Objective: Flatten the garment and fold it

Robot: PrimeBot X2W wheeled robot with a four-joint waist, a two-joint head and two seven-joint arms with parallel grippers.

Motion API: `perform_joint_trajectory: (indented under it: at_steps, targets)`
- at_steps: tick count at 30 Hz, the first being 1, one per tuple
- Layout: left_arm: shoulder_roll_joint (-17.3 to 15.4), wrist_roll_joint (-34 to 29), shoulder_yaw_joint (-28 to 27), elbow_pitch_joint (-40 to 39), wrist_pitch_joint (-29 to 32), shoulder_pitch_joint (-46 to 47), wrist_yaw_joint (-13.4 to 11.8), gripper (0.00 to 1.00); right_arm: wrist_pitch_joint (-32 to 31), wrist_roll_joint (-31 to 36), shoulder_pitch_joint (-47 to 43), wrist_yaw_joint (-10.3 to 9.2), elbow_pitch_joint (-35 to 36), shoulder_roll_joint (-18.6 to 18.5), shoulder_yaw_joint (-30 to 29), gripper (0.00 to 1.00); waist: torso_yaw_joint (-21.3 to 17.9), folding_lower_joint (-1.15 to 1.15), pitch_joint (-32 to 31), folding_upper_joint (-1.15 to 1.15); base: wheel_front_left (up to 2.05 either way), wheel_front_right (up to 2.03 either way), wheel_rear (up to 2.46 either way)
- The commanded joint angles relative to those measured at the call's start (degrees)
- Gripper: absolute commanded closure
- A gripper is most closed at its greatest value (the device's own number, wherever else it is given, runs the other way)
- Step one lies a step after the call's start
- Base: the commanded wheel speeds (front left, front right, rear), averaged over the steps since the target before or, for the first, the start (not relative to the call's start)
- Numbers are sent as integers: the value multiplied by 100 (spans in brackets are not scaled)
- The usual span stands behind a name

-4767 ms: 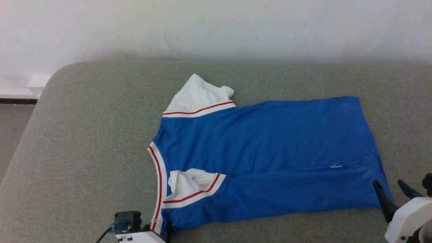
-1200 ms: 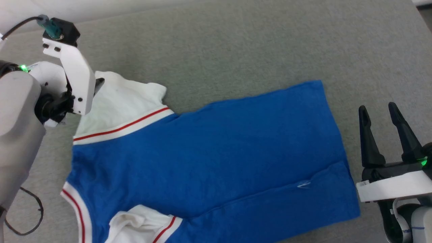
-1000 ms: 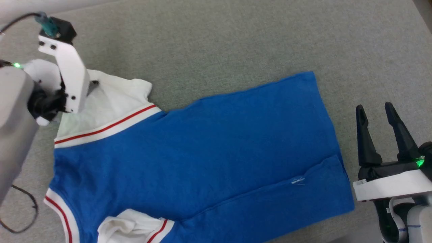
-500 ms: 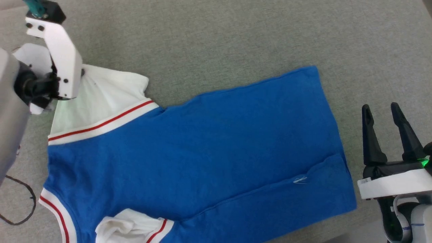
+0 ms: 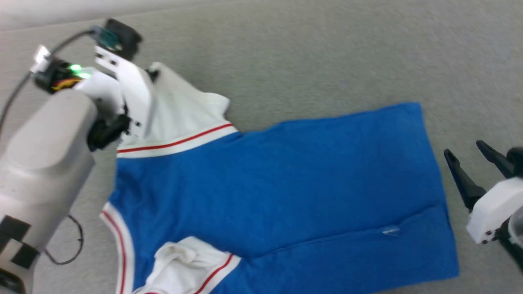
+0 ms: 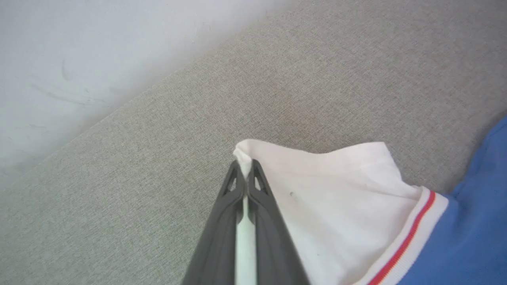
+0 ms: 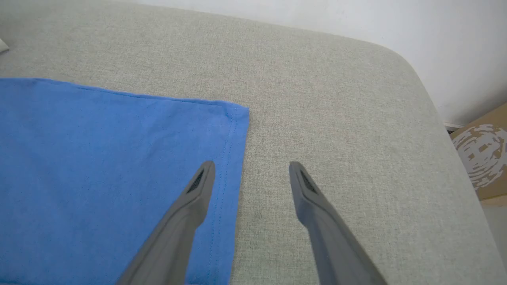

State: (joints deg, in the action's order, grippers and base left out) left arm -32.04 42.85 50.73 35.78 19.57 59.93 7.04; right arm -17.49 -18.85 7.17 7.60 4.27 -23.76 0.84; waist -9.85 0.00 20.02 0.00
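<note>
Grey woven-fabric upholstered surface (image 5: 306,53) spans scene under soft, even light. White wall (image 6: 79,47), faintly scuffed, rises directly behind surface's far edge. Brown cardboard box (image 7: 481,158) with white print sits beyond surface's rounded corner (image 7: 396,51).

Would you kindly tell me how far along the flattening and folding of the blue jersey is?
Early. The garment lies mostly flat on the grey surface. In hand: the left gripper is shut on the tip of the far white sleeve; the right gripper hangs open by the hem, holding nothing. Left: the near sleeve is bunched, and folding remains.
</note>
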Motion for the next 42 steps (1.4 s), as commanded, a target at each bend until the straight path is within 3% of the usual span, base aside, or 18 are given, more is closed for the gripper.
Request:
perform_joint_trajectory:
  at_steps: [1, 8, 14, 23, 30, 31, 32, 42]
  targets:
    - [14, -47, 45, -101, -179, -112, 28, 100, -244, -136, 213, -11, -59, -209, 126, 0, 498, 0, -402, 0, 0, 0, 0]
    - [-63, -222, 251, -1070, -844, -359, 35, 100, -1444, -808, 1019, -11, -778, -1106, 791, 0, 1012, 0, -449, 0, 0, 0, 0]
    - [-223, -307, 301, -2112, -956, -644, -179, 100, -1941, -935, 1680, -11, -1648, -1570, 1291, 0, 1369, 0, -306, 0, 0, 0, 0]
    - [-371, -433, 369, -3099, -914, -919, -542, 100, -2027, -1052, 2317, -11, -2575, -1715, 1878, 0, 1656, 0, -125, 0, 0, 0, 0]
    - [-402, -451, 403, -3414, -920, -1038, -680, 100, -1991, -1166, 2437, -11, -3034, -1804, 2609, 0, 1747, 0, -26, 0, 0, 0, 0]
    - [-403, -446, 405, -3426, -926, -1051, -689, 100, -2004, -1194, 2432, -11, -3078, -1825, 2728, 11, 1750, 0, -20, 0, 0, 0, 0]
    - [-406, -442, 405, -3429, -936, -1062, -697, 100, -2002, -1241, 2431, -11, -3096, -1841, 2854, 100, 1754, 0, -17, 0, 0, 0, 0]
    - [-559, -102, 99, -3354, -1429, -1576, -1009, 100, -559, -1533, 2611, -11, -3352, -1691, 2620, 100, 1639, 0, -561, 0, 0, 0, 0]
